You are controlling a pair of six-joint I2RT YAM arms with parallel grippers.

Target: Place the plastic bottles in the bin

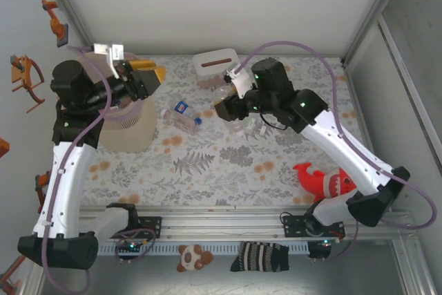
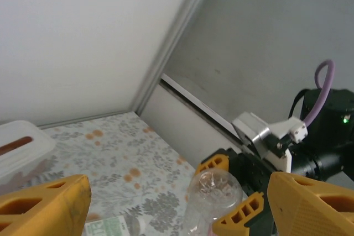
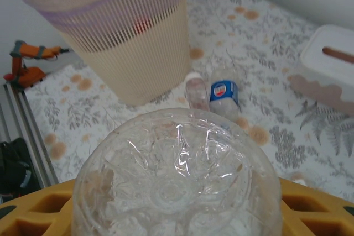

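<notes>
Holding one clear bottle [image 3: 177, 175], not yet binned
The right gripper [image 1: 222, 108] clamps it; left gripper [image 1: 153, 76] apart, empty; bin [image 3: 116, 53] seemingly part-filled; loose bottles [image 3: 224, 93] remain on the bench [image 3: 265, 37].

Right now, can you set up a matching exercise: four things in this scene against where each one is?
Things: 1 bin; 2 tissue box; 3 shark toy; 4 clear bottle.
Places: A in the right gripper; B near right of the table; C far middle; D left side.
Pairs: 1-D; 2-C; 3-B; 4-A.
</notes>
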